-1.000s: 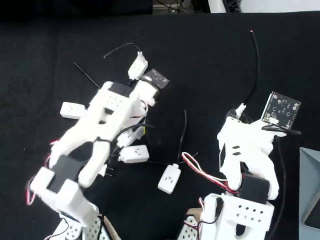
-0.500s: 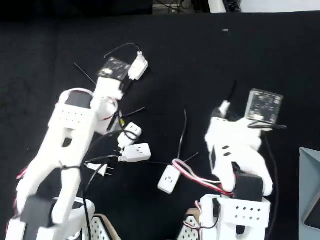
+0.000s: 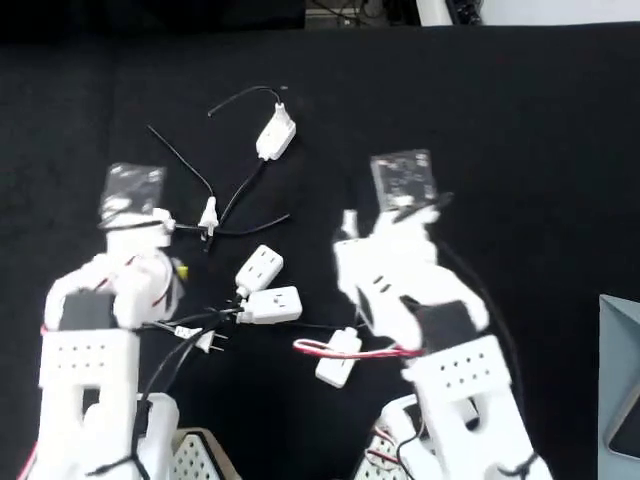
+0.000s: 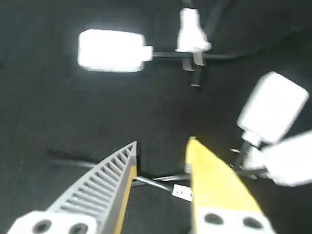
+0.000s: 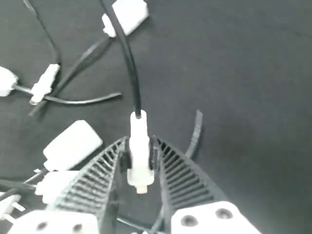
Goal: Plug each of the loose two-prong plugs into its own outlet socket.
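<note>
– White, the held plug (image 5: pixel 139 156): the right gripper (image 5: pixel 139 142) has both fingers clamped on its body, and a black cord runs off its far end.

– And the others?

– A loose plug (image 3: pixel 209 213) lies on crossed black cords, left of centre. The far socket (image 3: pixel 275 133) sits well beyond it. The middle socket (image 3: pixel 259 268) has a second socket (image 3: pixel 272 305) just beside it on the near side. The near socket (image 3: pixel 338 358) lies partly under the right arm's red wires.

– The left gripper (image 4: pixel 162 143)?

– Fingers apart, nothing between them, above a thin cable on the black worktop (image 3: pixel 520 120).
</note>
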You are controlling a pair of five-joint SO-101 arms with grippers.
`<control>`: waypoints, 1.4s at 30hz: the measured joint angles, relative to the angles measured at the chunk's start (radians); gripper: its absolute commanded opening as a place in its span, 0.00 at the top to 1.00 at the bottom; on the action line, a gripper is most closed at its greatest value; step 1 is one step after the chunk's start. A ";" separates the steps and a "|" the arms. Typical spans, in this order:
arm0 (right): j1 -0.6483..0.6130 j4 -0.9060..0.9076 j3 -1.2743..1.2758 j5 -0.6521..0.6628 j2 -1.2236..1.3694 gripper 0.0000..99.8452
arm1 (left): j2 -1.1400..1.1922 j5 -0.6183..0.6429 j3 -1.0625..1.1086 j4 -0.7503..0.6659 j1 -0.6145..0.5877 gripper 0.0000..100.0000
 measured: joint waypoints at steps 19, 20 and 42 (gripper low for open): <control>-0.278 -0.641 0.199 0.129 0.270 0.99 | -0.318 0.112 0.276 -0.112 -0.215 0.77; -0.282 -0.677 0.212 0.130 0.281 0.99 | -0.318 0.112 0.276 -0.115 -0.215 0.77; -0.089 -0.988 0.316 0.130 0.373 0.99 | -0.308 0.081 0.282 -0.118 0.014 0.68</control>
